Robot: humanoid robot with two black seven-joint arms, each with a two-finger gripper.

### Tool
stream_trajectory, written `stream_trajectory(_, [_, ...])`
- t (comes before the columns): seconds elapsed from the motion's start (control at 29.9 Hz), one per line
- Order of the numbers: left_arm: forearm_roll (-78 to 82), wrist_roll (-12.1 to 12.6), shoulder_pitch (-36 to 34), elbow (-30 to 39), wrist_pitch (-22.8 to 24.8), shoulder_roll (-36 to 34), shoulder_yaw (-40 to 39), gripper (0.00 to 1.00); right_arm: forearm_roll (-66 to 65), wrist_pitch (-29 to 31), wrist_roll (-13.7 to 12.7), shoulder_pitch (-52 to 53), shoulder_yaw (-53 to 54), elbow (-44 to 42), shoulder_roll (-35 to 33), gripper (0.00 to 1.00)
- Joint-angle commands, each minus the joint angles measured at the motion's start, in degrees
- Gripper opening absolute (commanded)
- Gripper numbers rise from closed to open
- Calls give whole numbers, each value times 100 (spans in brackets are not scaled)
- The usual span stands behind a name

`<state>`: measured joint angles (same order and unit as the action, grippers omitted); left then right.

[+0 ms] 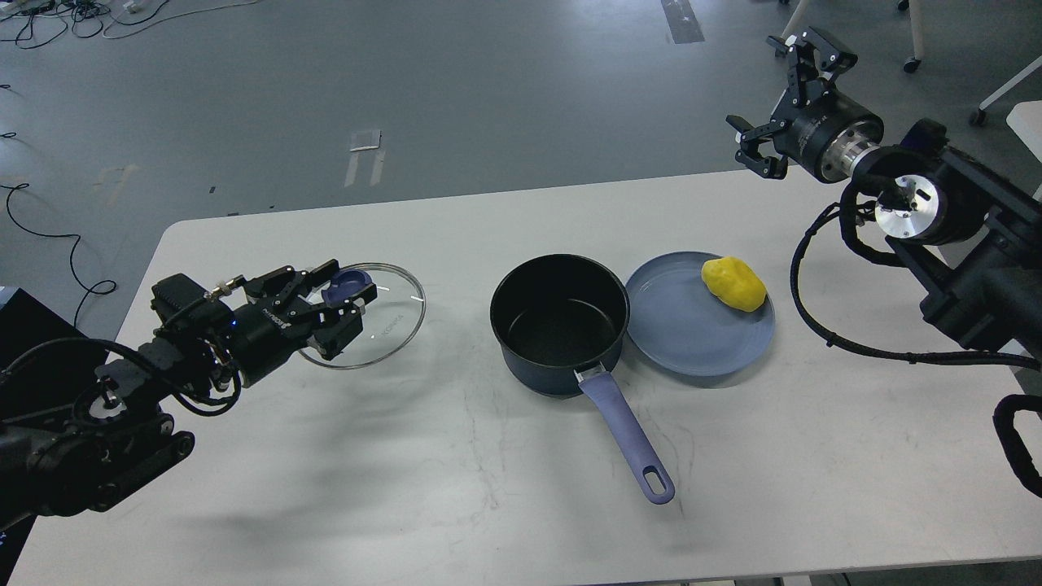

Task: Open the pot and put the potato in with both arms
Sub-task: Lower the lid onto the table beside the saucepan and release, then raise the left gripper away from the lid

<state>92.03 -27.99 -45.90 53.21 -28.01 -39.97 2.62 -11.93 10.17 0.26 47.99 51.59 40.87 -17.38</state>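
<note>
1. Glass lid (370, 316) with a blue knob (346, 287) sits in the left gripper (346, 297), whose jaws close on the knob, near the left edge of the surface (407, 488).
2. Dark pot (560, 323) stands uncovered and empty at the middle of the surface, its handle (627, 435) pointing toward the near edge.
3. Yellow potato (733, 283) rests on the far right part of a blue plate (692, 325), which touches the pot's right side.
4. Right gripper (785, 110) hangs beyond the far right corner, jaws spread wide and empty.
5. Judged next: bring the right jaws down over the potato from above, close across its narrow width, and keep the lid well aside.
</note>
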Motion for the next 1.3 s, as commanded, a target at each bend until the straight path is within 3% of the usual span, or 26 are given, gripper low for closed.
stream_trajectory(0.0, [-54,-1,239,-92,1,120,-7,20,-2,-7,0,27,-26,-8,-11,100])
stream_trajectory(0.37, [-98,-1,600,-760,1,595,2,27,-2,-68,0,27,-35,-8,-90,100])
stream_trajectory(0.47, [-89,-1,608,-760,1,595,10,44,6,-77,0,27,-44,-9,-90,100])
stream_trajectory(0.53, [-98,-1,600,-760,1,595,2,76,-2,-77,0,27,-44,0,-90,100])
stream_trajectory(0.57, [-124,-1,608,-760,1,595,10,100,-2,-77,0,35,-44,-8,-90,100])
stream_trajectory(1.04, [-1644,-1,380,-637,1,578,-69,99,6,-33,-9,79,-44,9,-99,100])
stream_trajectory(1.27, [-2775,-1,-559,-628,1,586,-78,99,6,2,-26,141,-44,9,-117,100])
